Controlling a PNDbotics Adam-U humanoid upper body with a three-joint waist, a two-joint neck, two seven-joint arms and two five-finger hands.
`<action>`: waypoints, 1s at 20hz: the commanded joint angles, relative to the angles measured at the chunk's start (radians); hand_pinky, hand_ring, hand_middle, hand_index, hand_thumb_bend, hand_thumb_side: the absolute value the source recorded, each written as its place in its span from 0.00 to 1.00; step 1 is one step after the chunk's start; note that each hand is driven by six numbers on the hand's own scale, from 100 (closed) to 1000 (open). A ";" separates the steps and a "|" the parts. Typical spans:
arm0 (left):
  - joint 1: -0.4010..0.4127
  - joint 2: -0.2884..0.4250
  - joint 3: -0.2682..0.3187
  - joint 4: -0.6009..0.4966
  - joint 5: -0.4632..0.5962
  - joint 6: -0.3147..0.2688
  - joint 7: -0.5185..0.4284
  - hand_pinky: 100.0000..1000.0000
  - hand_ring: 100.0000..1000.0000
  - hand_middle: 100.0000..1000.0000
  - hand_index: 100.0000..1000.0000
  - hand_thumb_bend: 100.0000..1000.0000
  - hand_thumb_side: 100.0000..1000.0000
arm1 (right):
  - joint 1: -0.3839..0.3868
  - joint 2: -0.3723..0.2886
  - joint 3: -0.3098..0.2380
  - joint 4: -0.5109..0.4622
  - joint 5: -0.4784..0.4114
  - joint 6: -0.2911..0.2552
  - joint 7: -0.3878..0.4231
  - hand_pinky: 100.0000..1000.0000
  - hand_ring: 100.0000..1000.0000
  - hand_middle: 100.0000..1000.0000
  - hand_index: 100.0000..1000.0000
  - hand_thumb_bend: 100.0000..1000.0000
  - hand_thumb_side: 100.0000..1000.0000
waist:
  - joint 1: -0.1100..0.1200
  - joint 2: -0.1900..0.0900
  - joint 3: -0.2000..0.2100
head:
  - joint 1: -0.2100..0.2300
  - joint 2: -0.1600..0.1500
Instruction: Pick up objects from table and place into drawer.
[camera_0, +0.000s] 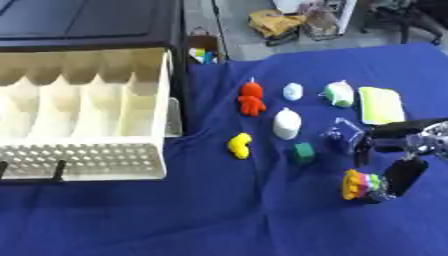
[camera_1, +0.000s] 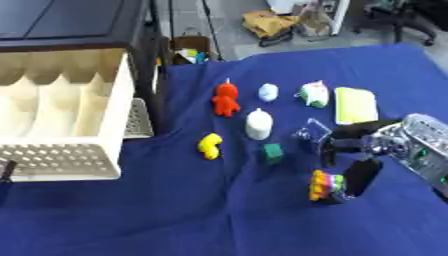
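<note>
My right hand (camera_1: 385, 142) reaches in from the right with its fingers curled down over a rainbow-striped toy (camera_0: 357, 184) on the blue cloth. One black finger (camera_0: 404, 176) lies against the toy's right side and another (camera_0: 363, 151) hangs just above its top. The cream drawer (camera_0: 83, 155) stands pulled open at the left, its divided compartments holding nothing that I can see. On the cloth lie a red figure (camera_0: 251, 98), a yellow toy (camera_0: 239, 145), a green cube (camera_0: 304, 151), a white bottle-shaped piece (camera_0: 286, 123) and a clear plastic piece (camera_0: 342, 132).
A small pale blue piece (camera_0: 292, 91), a green and white piece (camera_0: 339, 93) and a yellow-green pad (camera_0: 381, 104) lie at the back right. The black cabinet (camera_0: 87, 22) stands over the drawer. Bare blue cloth (camera_0: 219, 215) stretches along the front.
</note>
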 joint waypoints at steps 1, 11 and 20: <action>-0.008 0.009 0.002 -0.013 -0.004 0.001 -0.003 0.40 0.62 0.56 0.78 0.19 0.98 | -0.006 -0.026 -0.015 -0.017 -0.005 0.012 0.008 0.77 0.91 0.63 0.73 0.54 0.30 | -0.002 -0.012 0.002 | -0.003 -0.010; -0.009 0.008 0.001 -0.013 -0.001 0.002 -0.004 0.39 0.62 0.56 0.78 0.19 0.98 | 0.006 -0.009 0.001 -0.003 -0.029 0.021 0.008 0.77 0.90 0.62 0.75 0.55 0.29 | -0.004 -0.010 0.006 | -0.005 -0.013; -0.009 0.003 0.001 -0.013 -0.006 0.004 -0.006 0.39 0.62 0.56 0.78 0.19 0.98 | 0.007 0.012 0.000 0.003 -0.020 0.040 0.008 0.75 0.88 0.57 0.70 0.49 0.31 | -0.004 -0.004 0.004 | -0.006 -0.016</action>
